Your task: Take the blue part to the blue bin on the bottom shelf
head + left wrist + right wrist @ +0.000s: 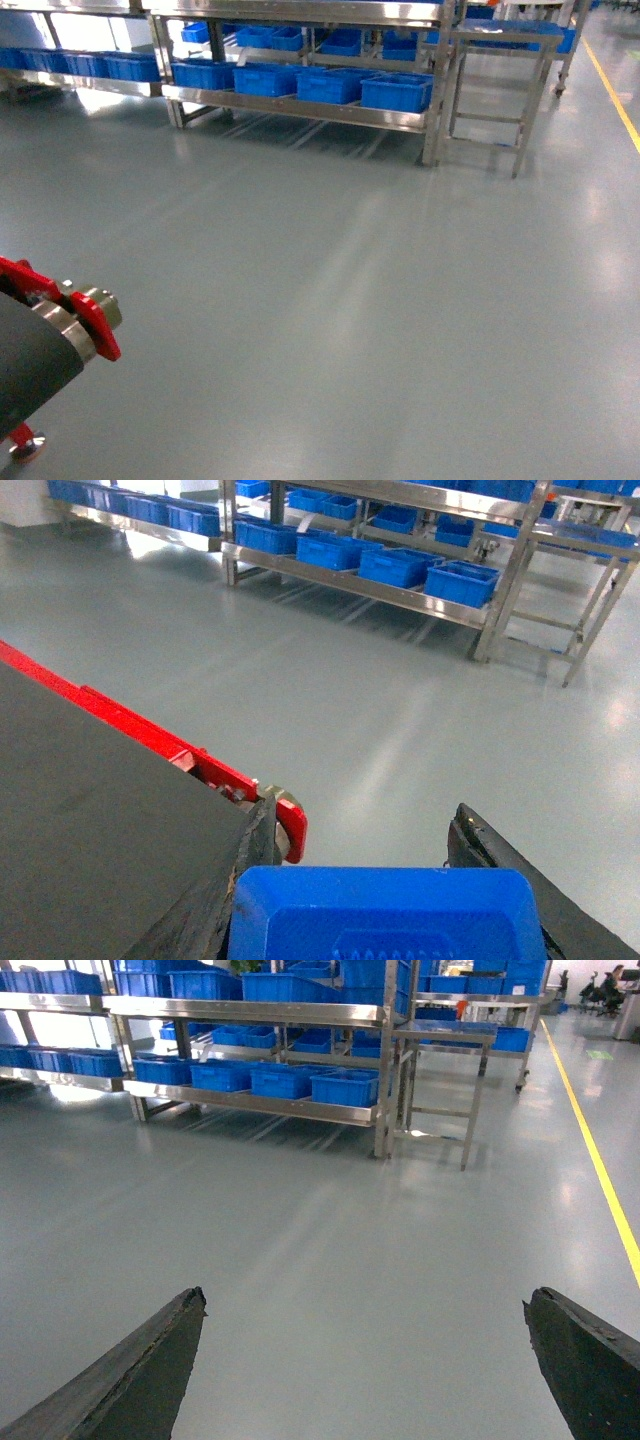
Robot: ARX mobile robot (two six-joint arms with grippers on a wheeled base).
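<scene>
Gripping the blue part (385,915), the left gripper (385,880) has its two dark fingers (490,855) set against the part's left and right sides; the part fills the bottom of the left wrist view, held above the grey floor (330,700). Beside it runs a black panel with a red edge (150,740). In the head view, only the black and red end of this panel shows at the lower left.

The right gripper (365,1360) is spread wide, with nothing between its dark fingertips (140,1370), and hangs over bare floor.

Farther ahead, well apart from both grippers, stands the silver rack. Its bottom shelf (300,108) carries a row of blue bins (330,85), four side by side in the nearest section; the rightmost blue bin (397,92) sits near the corner post. A small steel table (495,60) stands just beside the rack's right end. A yellow floor line (612,90) runs along the far right.
</scene>
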